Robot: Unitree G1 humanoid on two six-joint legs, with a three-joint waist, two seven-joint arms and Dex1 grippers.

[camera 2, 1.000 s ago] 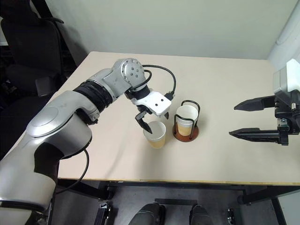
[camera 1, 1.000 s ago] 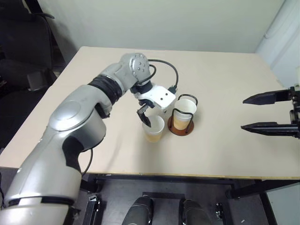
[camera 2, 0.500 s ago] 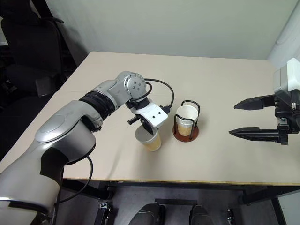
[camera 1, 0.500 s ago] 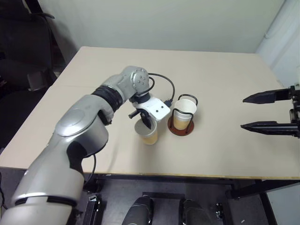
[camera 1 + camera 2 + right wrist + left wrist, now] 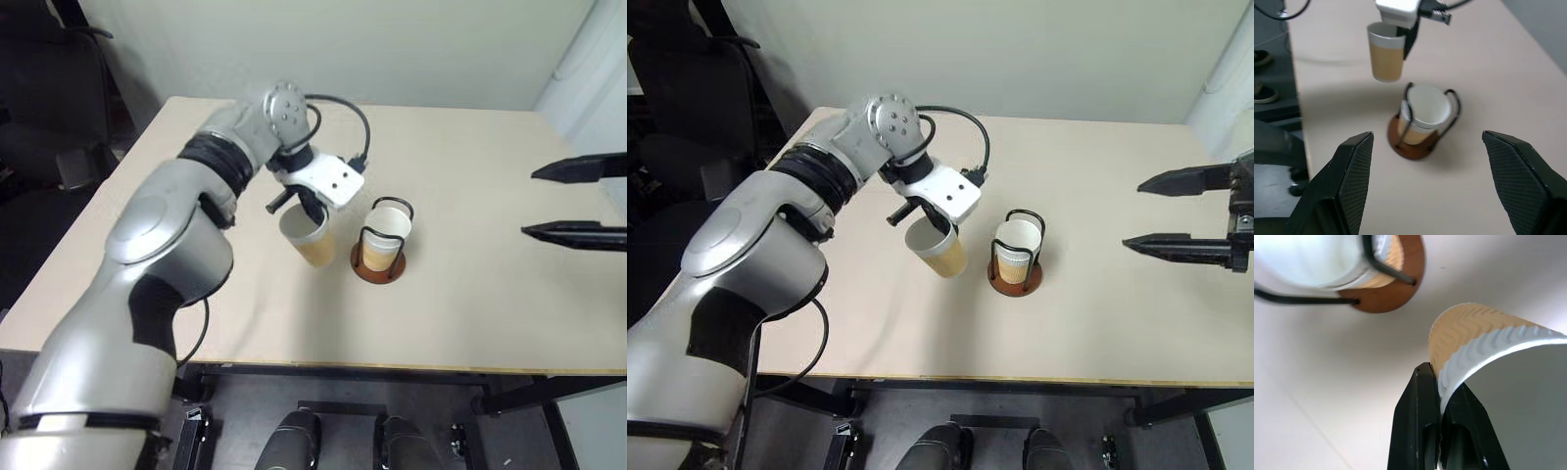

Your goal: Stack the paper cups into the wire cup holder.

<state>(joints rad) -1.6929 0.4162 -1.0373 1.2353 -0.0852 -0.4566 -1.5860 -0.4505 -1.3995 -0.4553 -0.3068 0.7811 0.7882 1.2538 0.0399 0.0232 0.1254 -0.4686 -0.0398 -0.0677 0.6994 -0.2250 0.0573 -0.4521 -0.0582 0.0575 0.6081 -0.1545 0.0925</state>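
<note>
Left wrist view shows the nearest thing: the left gripper (image 5: 1440,431) has its two black fingers pressed on the rim wall of a paper cup (image 5: 1484,347), one finger outside on the white band, the other inside the mouth. The wall of this cup has a wavy embossed texture, so I judge it is not very slippery, but it is thin paper, light and easy to crush. A pinch at the rim is a good place, because the rolled edge is the stiffest part; a hard squeeze lower on the tan body would probably dent it.

In the left eye view the held cup (image 5: 307,235) hangs clear above the table (image 5: 470,294), tilted a little, just beside the wire cup holder (image 5: 379,257). The holder stands near the middle of the table, and a cup in the holder (image 5: 386,233) already sits upright between the black wire loops, on the reddish-brown base. I think the thin loops will bend or the holder will slide if the held cup comes down off-centre, so it should enter straight from above.

Farther to the right, the right gripper (image 5: 578,201) is spread wide and holds nothing, well apart from the holder.

Some things are hard to tell. The inner finger of the left gripper is mostly hidden by the cup wall. Whether the cup in the holder is one cup or two nested together I cannot say.
</note>
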